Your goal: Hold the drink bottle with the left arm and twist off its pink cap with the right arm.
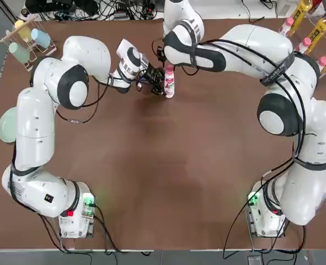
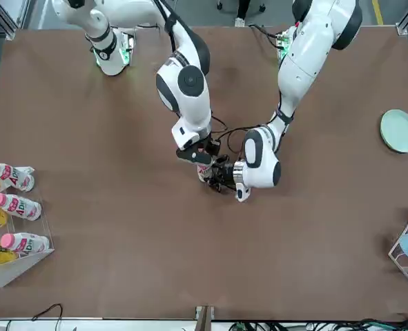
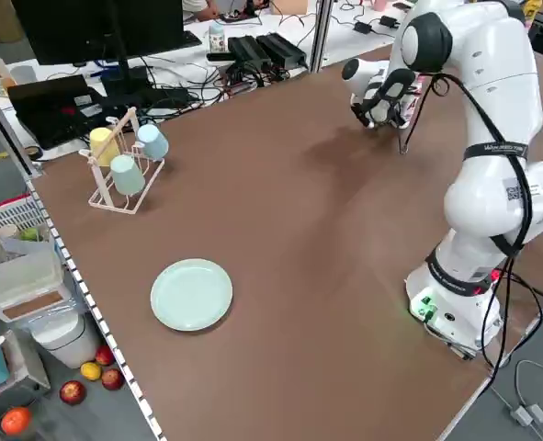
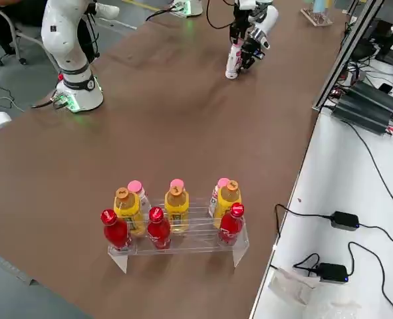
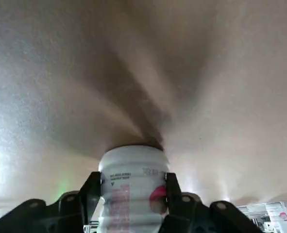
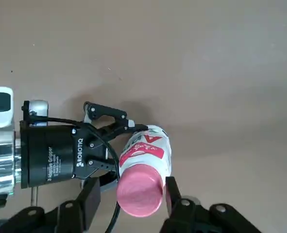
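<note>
The drink bottle (image 1: 169, 83) stands upright at the table's far middle. The left gripper (image 6: 115, 145) clenches its body from the side, bracing it against turning. The right gripper (image 6: 128, 194) comes from above, its 2 fingers bracketing the pink cap (image 6: 139, 190); contact unclear.

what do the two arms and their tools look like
Both arms are glossy white with bulbous grey-ringed joints and black cables along the links; green lights glow at the bases. The left tool is a black cylinder marked ROBOTIQ with black linkage fingers. The right tool has black fingers too.
</note>
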Tool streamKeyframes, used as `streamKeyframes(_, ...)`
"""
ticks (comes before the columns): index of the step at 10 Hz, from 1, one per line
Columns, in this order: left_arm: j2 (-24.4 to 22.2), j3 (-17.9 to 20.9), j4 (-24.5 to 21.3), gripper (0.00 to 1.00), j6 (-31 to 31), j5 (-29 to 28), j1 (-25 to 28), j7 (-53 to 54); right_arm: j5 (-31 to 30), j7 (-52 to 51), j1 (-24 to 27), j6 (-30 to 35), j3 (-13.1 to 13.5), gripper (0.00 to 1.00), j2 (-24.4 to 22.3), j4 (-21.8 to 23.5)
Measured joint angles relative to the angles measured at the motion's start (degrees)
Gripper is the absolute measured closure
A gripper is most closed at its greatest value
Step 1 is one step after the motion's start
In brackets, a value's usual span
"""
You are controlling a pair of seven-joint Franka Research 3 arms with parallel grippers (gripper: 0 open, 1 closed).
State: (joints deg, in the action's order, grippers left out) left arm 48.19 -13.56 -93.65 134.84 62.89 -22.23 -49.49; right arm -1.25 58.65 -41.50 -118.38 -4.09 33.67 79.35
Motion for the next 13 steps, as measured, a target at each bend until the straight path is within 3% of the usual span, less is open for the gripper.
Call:
streamKeyframes(7,0.0,0.0,0.0,0.41,-0.1,0.0,0.0,-0.3,0.0,0.0,-0.4,0.3,0.0,0.4,0.2,0.2)
streamKeyframes(11,0.0,0.0,-0.1,0.41,-0.5,0.0,0.2,-0.6,-0.1,0.0,-0.3,0.8,0.3,0.56,0.2,0.1)
streamKeyframes(13,0.0,0.1,-0.1,0.41,-0.9,0.0,0.3,-0.9,-0.1,-0.4,-0.4,0.8,0.3,0.57,0.2,0.1)
